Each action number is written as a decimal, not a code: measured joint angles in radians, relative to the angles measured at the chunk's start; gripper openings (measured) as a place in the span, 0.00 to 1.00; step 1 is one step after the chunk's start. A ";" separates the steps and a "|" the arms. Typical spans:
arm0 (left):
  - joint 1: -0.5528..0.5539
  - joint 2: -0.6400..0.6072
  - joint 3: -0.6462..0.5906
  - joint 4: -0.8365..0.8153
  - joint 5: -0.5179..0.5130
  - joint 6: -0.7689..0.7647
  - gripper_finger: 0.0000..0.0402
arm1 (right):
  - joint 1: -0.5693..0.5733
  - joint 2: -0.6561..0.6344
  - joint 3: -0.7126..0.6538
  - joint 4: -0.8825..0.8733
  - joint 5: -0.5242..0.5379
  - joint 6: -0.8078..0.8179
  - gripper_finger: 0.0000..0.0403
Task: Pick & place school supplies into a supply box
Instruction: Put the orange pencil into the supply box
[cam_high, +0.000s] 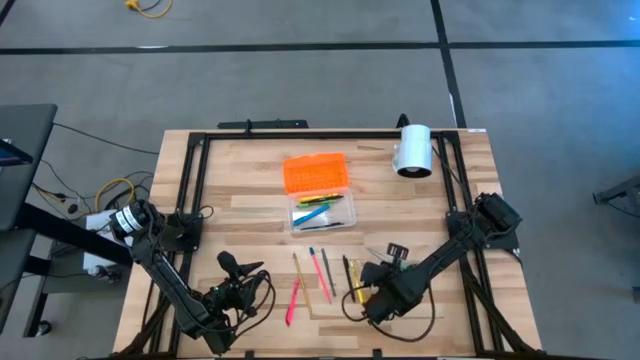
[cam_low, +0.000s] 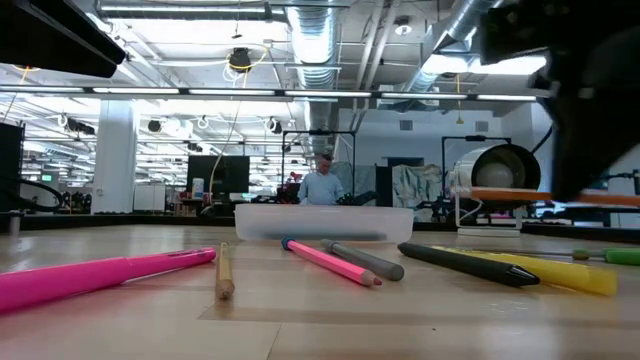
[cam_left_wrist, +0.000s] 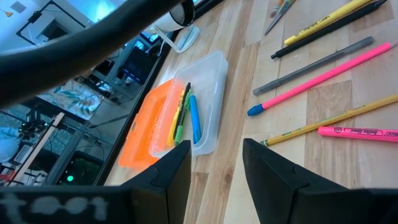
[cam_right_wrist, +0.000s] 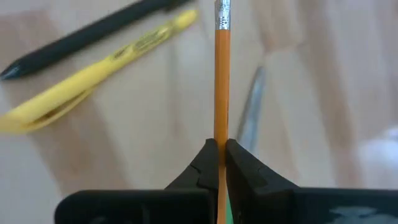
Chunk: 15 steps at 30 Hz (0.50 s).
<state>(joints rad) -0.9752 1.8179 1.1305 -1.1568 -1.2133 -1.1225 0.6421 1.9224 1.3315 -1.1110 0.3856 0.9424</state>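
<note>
The supply box (cam_high: 322, 213), clear and open, holds several pens; its orange lid (cam_high: 316, 172) lies beside it toward the far edge. Both also show in the left wrist view: the box (cam_left_wrist: 208, 93) and the lid (cam_left_wrist: 146, 127). Loose supplies lie nearer: a pink highlighter (cam_high: 292, 300), a wooden pencil (cam_high: 297, 270), a pink pencil (cam_high: 322, 270), a black pen (cam_high: 348, 272) and a yellow highlighter (cam_right_wrist: 81, 87). My right gripper (cam_right_wrist: 221, 146) hovers over the black pen and yellow highlighter, shut on an orange pencil (cam_low: 560, 197). My left gripper (cam_left_wrist: 214, 174) is open near the front left, touching nothing. My right gripper pinches the orange pencil's shaft (cam_right_wrist: 222, 118) between its two fingertips, coming from above. The pencil's metal ferrule end (cam_right_wrist: 222, 15) sticks out well past the fingers. The pencil is lifted clear of the table and lies level.
A white cylinder (cam_high: 413, 150) on a stand lies near the far right corner. A black frame (cam_high: 190, 180) runs round the tabletop. Scissor blades (cam_left_wrist: 280, 9) lie by the yellow highlighter. A person (cam_low: 322, 183) stands far behind the table.
</note>
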 joint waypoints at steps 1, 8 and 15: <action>0.000 0.000 0.000 0.000 0.000 0.000 0.34 | -0.004 0.000 0.006 -0.001 0.023 -0.007 0.00; 0.000 0.000 0.000 0.000 0.000 0.000 0.34 | -0.075 -0.002 0.037 0.001 0.179 -0.070 0.00; 0.000 0.000 0.000 0.000 0.000 0.000 0.34 | -0.228 -0.003 0.051 0.151 0.234 -0.327 0.00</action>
<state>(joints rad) -0.9752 1.8179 1.1305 -1.1572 -1.2137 -1.1221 0.4138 1.9198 1.3823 -0.9598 0.6196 0.6155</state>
